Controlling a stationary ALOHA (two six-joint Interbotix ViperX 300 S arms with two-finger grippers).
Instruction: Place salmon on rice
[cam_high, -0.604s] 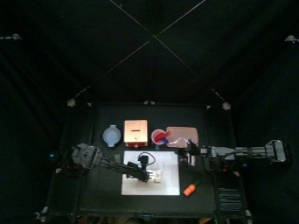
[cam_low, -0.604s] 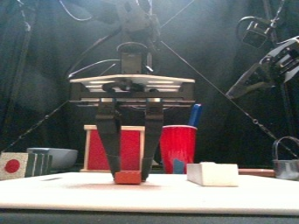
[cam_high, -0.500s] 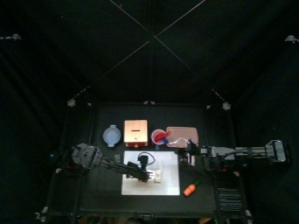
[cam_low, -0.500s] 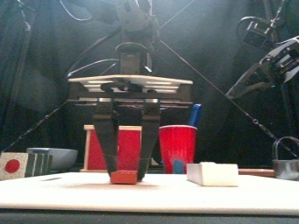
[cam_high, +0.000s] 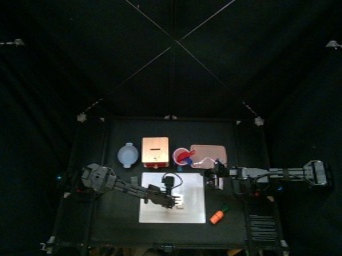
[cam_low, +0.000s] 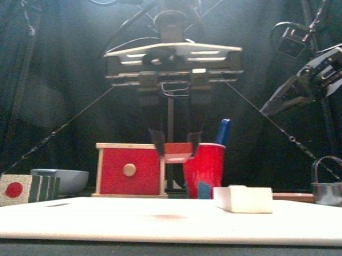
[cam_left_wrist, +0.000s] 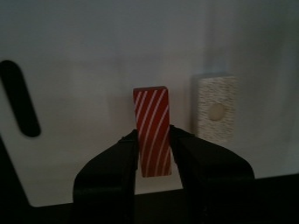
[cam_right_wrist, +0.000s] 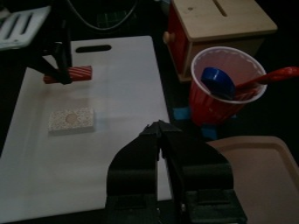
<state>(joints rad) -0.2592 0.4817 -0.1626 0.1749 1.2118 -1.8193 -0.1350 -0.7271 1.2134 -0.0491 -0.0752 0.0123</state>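
Red-and-white striped salmon slice (cam_left_wrist: 151, 129) is pinched in my left gripper (cam_left_wrist: 152, 150), held in the air over the white cutting board (cam_right_wrist: 135, 114). Rice block (cam_left_wrist: 214, 107) lies on the board just beside it. Next: shift sideways over the rice, line up lengthwise, lower until touching, then release. Right gripper (cam_right_wrist: 167, 140) rests near the right edge, fingers pressed together. Red cup (cam_right_wrist: 225, 83), wooden box (cam_low: 130, 170) along the far edge; path clear.

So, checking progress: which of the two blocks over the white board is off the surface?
The red-striped salmon, held in the left gripper; the white rice lies flat.
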